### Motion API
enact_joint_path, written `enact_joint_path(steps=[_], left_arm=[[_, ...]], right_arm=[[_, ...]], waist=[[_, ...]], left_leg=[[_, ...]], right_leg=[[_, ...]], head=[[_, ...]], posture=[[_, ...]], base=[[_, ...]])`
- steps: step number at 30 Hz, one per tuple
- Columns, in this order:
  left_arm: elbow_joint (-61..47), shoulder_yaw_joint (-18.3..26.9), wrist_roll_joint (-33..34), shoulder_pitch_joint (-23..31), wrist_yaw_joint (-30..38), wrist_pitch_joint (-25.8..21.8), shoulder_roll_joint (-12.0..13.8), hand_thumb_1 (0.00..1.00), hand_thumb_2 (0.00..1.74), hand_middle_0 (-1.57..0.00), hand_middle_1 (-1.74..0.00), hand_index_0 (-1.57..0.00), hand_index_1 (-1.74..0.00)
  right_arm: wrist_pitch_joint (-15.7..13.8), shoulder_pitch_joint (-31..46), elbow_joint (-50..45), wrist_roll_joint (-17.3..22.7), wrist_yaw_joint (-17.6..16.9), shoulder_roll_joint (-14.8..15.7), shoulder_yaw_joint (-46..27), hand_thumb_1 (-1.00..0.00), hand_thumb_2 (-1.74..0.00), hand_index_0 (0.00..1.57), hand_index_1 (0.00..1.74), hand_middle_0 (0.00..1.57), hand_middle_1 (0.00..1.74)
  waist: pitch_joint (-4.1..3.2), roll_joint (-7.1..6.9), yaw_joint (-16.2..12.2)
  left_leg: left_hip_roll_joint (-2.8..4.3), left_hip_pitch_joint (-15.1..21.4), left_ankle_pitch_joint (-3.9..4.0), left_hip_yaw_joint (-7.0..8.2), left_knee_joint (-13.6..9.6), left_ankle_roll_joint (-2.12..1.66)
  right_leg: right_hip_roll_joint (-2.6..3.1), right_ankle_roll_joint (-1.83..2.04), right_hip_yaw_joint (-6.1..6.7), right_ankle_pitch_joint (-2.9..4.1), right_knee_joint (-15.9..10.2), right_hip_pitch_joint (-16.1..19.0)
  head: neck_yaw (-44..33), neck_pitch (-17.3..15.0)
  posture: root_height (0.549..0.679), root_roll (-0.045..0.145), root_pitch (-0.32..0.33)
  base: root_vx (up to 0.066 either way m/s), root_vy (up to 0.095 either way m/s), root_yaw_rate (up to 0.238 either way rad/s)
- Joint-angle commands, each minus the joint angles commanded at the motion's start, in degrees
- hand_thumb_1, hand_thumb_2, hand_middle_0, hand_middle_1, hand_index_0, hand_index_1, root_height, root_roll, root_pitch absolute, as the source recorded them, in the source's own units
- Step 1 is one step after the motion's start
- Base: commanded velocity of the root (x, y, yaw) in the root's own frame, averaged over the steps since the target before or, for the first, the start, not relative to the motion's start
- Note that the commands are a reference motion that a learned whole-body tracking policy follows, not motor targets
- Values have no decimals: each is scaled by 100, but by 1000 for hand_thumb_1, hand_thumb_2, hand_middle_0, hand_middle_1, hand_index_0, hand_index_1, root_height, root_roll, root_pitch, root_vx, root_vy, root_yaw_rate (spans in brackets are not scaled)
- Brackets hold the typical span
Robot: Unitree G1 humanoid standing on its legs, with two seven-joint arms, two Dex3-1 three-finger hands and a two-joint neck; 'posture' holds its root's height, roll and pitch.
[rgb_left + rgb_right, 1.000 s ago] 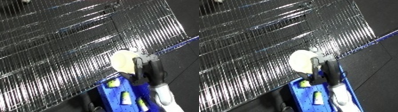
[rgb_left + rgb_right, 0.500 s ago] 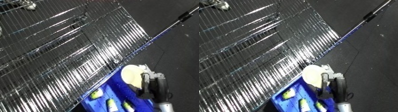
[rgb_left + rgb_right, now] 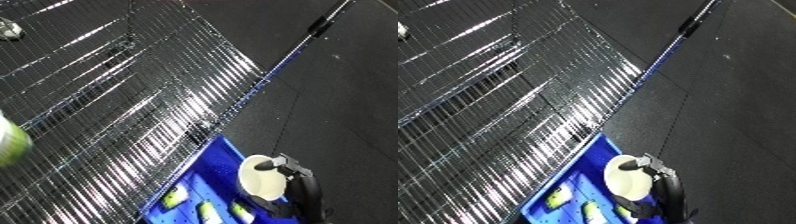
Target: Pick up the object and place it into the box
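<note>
the right robot hand (image 3: 298,192) comes in from the lower right edge, its black fingers curled around a pale cream round object (image 3: 262,176), clamped on it. the object sits in the hand just above the right rim of a blue bin (image 3: 580,162), over the bin's inner space rather than resting on its floor, as far as the views show. inside the bin lie several small yellow-green items (image 3: 175,196) on the blue bottom. to the left of the bin stretches a shiny wire rack (image 3: 124,110) with many thin metal bars, its edge touching or just beside the bin's left wall. a dark floor (image 3: 744,100) fills the right side. a long thin pole (image 3: 682,35) runs along the rack's edge toward the top. the left robot hand does not show in either view.
</note>
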Motion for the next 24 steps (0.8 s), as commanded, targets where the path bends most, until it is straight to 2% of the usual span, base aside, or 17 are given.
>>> enact_joint_path(steps=[2, 9, 10, 11, 13, 19, 24], left_arm=[[23, -21, -5, -23, 4, 5, -20, 1000, 1740, -1570, -1740, -1570, -1740], [45, -58, -25, -78, 36, 25, -26, 1000, 1740, -1570, -1740, -1570, -1740], [55, -68, -45, -89, 38, 37, -21, 1000, 1740, -1570, -1740, -1570, -1740], [55, -68, -45, -89, 38, 37, -21, 1000, 1740, -1570, -1740, -1570, -1740], [80, -88, -69, -95, 32, 69, -16, 1000, 1740, -1570, -1740, -1570, -1740], [129, -159, -51, -129, 18, 118, 14, 1000, 1740, -1570, -1740, -1570, -1740], [176, -269, -17, -274, 43, 148, 21, 1000, 1740, -1570, -1740, -1570, -1740]], right_arm=[[46, -39, 38, -13, -24, -8, 24, 0, 0, 0, 0, 0, 0], [156, -100, 108, 67, 24, 20, 89, 0, 0, 0, 0, 0, 0], [300, -118, 99, 251, 220, 25, 132, 0, 0, 0, 0, 0, 0], [300, -118, 99, 251, 220, 25, 132, 0, 0, 0, 0, 0, 0], [466, -160, 103, 444, 529, 14, 231, 0, 0, 0, 0, 0, 0], [548, -352, -16, 329, 686, -17, 386, 0, 0, 0, 0, 0, 0], [818, -667, -107, 191, 840, -104, 570, 0, 0, 0, 0, 0, 0]], waist=[[-2, 20, 5], [11, 37, 43], [16, 28, 63], [16, 28, 63], [18, -2, 113], [18, -70, 259], [18, -102, 396]], left_leg=[[-11, 11, 14, -2, -26, -6], [-39, 4, 64, -31, -98, -16], [-47, -8, 79, -47, -111, -22], [-47, -8, 79, -47, -111, -22], [-51, -45, 92, -87, -94, -34], [-79, -107, 141, -189, -92, -46], [-128, -156, 182, -277, -103, -56]], right_leg=[[-2, -3, 4, 7, -16, 0], [-14, -4, -11, 46, -73, -11], [-14, -8, -20, 55, -89, -11], [-14, -8, -20, 55, -89, -11], [-23, -15, -44, 69, -105, -14], [-38, -10, -101, 121, -146, -3], [-54, -5, -142, 144, -164, 9]], head=[[-28, -37], [-171, -69], [-221, -75], [-221, -75], [-317, -168], [-695, -240], [-935, -292]], posture=[[630, 86, 57], [632, 88, 62], [632, 88, 63], [632, 88, 63], [632, 88, 64], [633, 86, 64], [634, 83, 63]], base=[[-4, 22, 9], [-23, 1, 28], [-22, -5, 36], [-22, -5, 36], [-13, -19, 42], [-13, -38, 67], [-25, -54, 118]])
